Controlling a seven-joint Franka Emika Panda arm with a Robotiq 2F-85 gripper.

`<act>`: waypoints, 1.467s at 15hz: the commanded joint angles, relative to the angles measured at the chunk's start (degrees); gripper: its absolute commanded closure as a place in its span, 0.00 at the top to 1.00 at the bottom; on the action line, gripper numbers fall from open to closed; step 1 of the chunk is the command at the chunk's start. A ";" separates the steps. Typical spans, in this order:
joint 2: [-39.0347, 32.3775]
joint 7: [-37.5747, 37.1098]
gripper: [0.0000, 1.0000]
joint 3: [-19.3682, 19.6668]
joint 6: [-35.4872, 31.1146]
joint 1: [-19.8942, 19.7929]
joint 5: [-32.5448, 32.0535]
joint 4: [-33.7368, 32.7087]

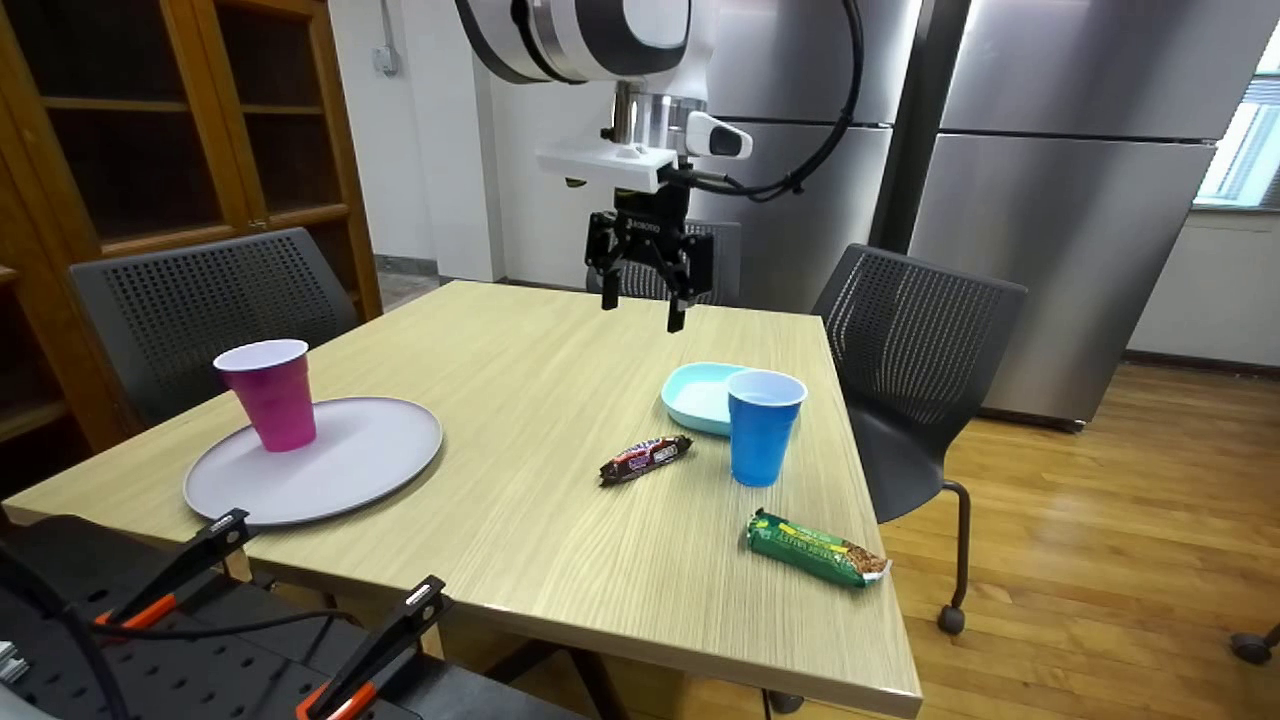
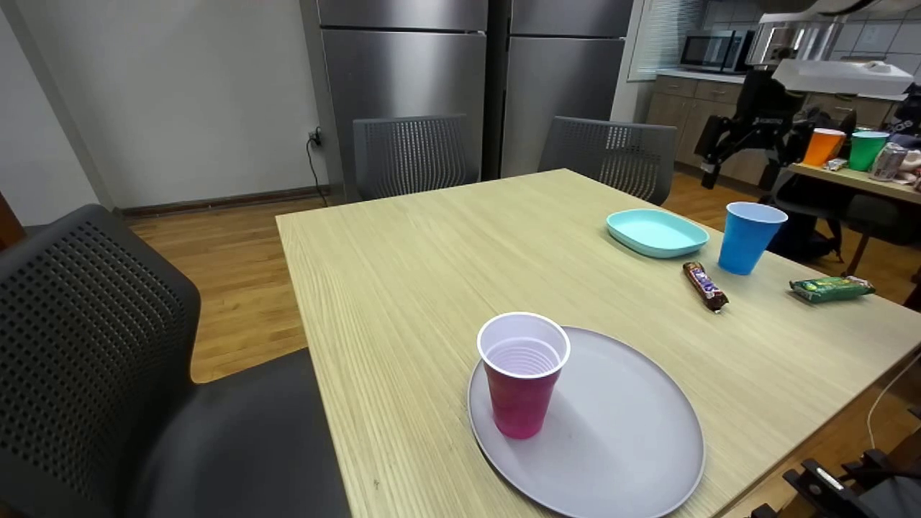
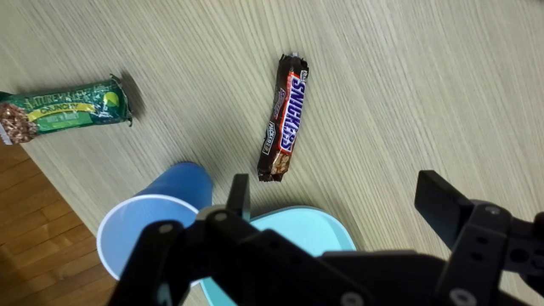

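Note:
My gripper [image 1: 642,305] is open and empty, held above the table; it also shows in an exterior view [image 2: 740,176] and in the wrist view [image 3: 335,193]. It touches nothing. The light-blue dish [image 1: 697,397] lies below it and is partly hidden by the gripper in the wrist view [image 3: 304,229]. A Snickers bar [image 3: 284,119] lies flat on the table beside the dish, also in an exterior view [image 1: 646,459]. A blue cup [image 1: 764,430] stands upright close to the dish. A green granola bar packet [image 3: 70,109] lies near the table's edge.
A magenta cup [image 2: 523,388] stands on a grey plate [image 2: 619,439] at another part of the table [image 1: 500,380]. Dark chairs [image 1: 915,340] stand around the table. Black and orange clamps [image 1: 375,640] sit at the table's near edge. Fridges [image 1: 1050,250] stand behind.

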State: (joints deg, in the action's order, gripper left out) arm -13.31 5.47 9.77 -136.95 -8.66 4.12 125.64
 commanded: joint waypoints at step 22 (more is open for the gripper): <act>-21.36 -15.49 1.00 2.81 -15.47 4.51 -2.29 -3.52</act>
State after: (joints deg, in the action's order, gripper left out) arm -34.34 -7.60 11.35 -152.53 -5.02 3.67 122.35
